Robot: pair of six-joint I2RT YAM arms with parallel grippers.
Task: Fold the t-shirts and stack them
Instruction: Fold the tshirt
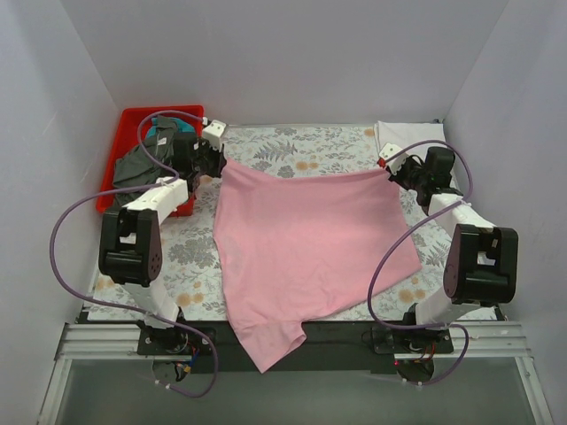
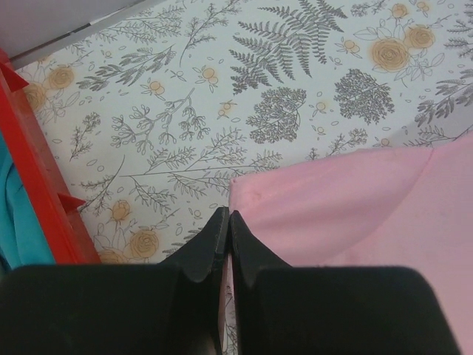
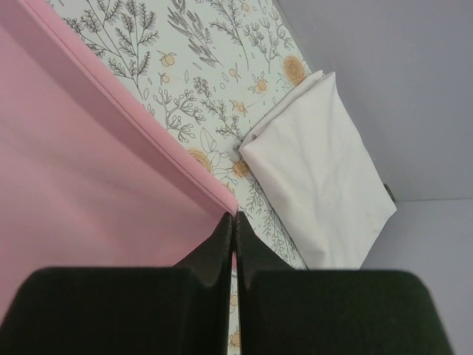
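Observation:
The light pink t-shirt [image 1: 310,243] is stretched over the middle of the table, its near end hanging over the front edge. My left gripper [image 1: 219,166] is shut on its far left corner [image 2: 247,194]. My right gripper [image 1: 388,174] is shut on its far right corner [image 3: 222,194]. The white t-shirt [image 1: 403,135] lies folded at the back right; it also shows in the right wrist view [image 3: 318,170]. The dark grey t-shirt [image 1: 133,166] and the teal t-shirt [image 1: 164,131] lie in the red bin [image 1: 133,119].
The floral tablecloth [image 1: 292,146] covers the table. The red bin's wall [image 2: 37,185] is close to the left of my left gripper. White walls enclose the table on three sides.

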